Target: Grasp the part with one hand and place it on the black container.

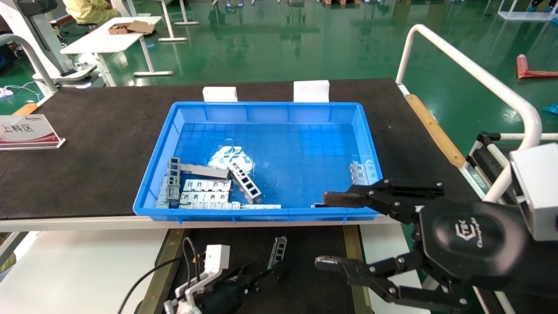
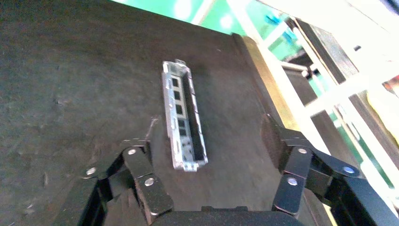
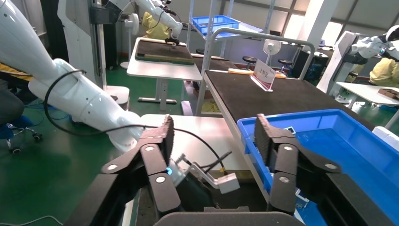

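The part (image 2: 182, 121), a slim silver channel bar with small cutouts, lies flat on the black container's floor (image 2: 70, 70). In the head view the part (image 1: 277, 252) lies on the container (image 1: 316, 255) below the table's front edge. My left gripper (image 2: 207, 143) is open just above it. The bar's near end sits between the fingers, closer to one finger (image 2: 139, 157), and touches neither. In the head view the left gripper (image 1: 265, 275) is low at the bottom centre. My right gripper (image 1: 321, 230) is open and empty, hovering over the container's right side by the blue bin's front corner.
The blue bin (image 1: 270, 104) on the black tabletop holds several other grey metal pieces (image 1: 205, 187) in its front left corner. Olive-tan strips (image 1: 351, 244) border the container. A white rail (image 1: 479, 78) runs on the right. A sign (image 1: 26, 131) stands at the left.
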You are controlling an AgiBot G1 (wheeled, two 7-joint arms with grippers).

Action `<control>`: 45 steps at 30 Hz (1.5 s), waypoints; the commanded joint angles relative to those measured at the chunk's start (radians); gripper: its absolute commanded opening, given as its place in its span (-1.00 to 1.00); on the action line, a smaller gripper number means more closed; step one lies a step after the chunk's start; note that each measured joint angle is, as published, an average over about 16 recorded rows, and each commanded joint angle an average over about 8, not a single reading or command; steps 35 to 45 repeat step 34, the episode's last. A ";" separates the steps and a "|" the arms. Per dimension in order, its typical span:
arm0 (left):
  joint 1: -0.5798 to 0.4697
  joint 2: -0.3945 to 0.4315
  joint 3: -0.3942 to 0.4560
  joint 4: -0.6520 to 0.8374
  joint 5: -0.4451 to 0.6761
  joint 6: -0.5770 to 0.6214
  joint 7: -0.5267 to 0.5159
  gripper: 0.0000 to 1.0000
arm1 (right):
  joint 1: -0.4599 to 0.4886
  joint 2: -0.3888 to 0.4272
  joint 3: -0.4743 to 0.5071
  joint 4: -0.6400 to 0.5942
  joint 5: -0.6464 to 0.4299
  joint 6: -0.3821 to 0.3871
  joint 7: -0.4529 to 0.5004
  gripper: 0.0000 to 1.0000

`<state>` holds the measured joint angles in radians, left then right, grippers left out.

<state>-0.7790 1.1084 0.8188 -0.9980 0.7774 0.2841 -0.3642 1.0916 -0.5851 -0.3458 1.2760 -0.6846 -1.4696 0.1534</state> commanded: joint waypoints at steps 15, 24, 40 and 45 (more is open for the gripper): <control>-0.036 -0.281 0.028 -0.210 0.031 0.304 0.020 1.00 | 0.000 0.000 0.000 0.000 0.000 0.000 0.000 1.00; -0.083 -0.381 0.001 -0.309 0.007 0.423 0.021 1.00 | 0.000 0.000 0.000 0.000 0.000 0.000 0.000 1.00; -0.102 -0.424 -0.034 -0.341 -0.038 0.497 0.034 1.00 | 0.000 0.000 -0.001 0.000 0.000 0.000 0.000 1.00; -0.102 -0.424 -0.034 -0.341 -0.038 0.497 0.034 1.00 | 0.000 0.000 -0.001 0.000 0.000 0.000 0.000 1.00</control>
